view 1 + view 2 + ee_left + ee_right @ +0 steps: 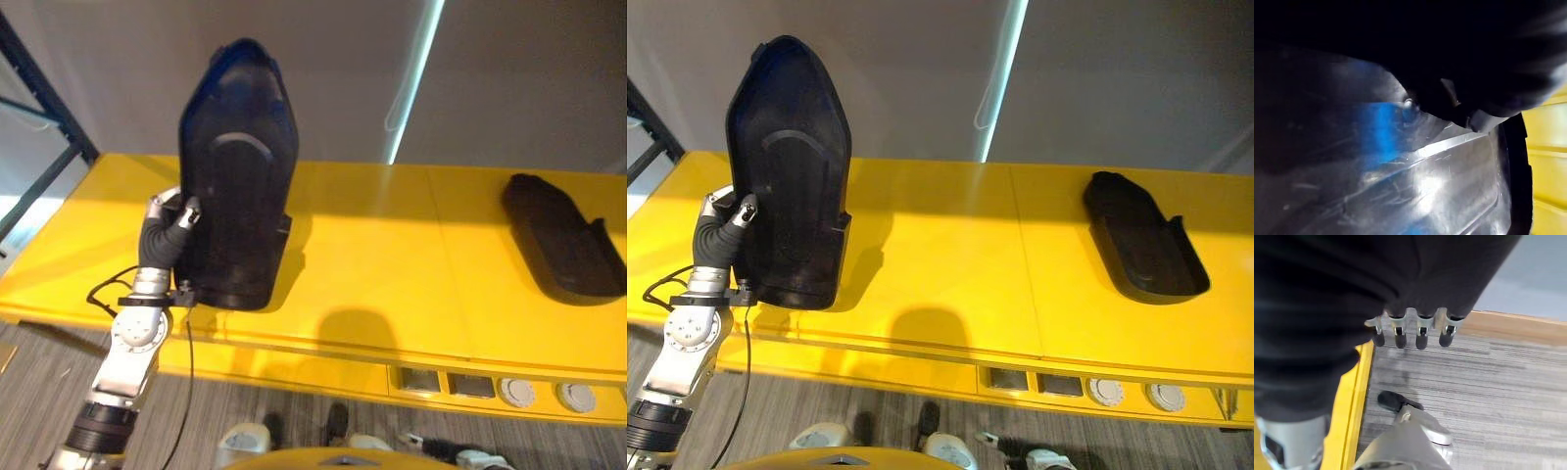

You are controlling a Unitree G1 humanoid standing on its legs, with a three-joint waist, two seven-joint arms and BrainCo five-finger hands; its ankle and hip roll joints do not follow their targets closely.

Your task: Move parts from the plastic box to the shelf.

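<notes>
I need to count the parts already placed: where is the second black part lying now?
In the eye views, the second black part lies flat on the right side of the yellow shelf, well apart from the upright part that the left hand holds.

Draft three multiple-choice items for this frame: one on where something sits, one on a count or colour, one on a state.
1. Where does the part that no hand touches lie?
A. On the right side of the shelf surface
B. On the floor
C. Leaning against the held part

2. How many dark parts are in the head views?
A. One
B. Two
C. Four

3. How does the part at the left hand stand?
A. Flat on its back
B. Upright on its end
C. Hanging off the shelf's front edge

Answers:
1 A: the second dark part lies flat on the right of the yellow shelf, well apart from the other.
2 B: just that one and the upright dark part.
3 B: it stands on end on the shelf, with the left hand gripping its side. The right hand hangs over the floor, fingers straight.
</notes>
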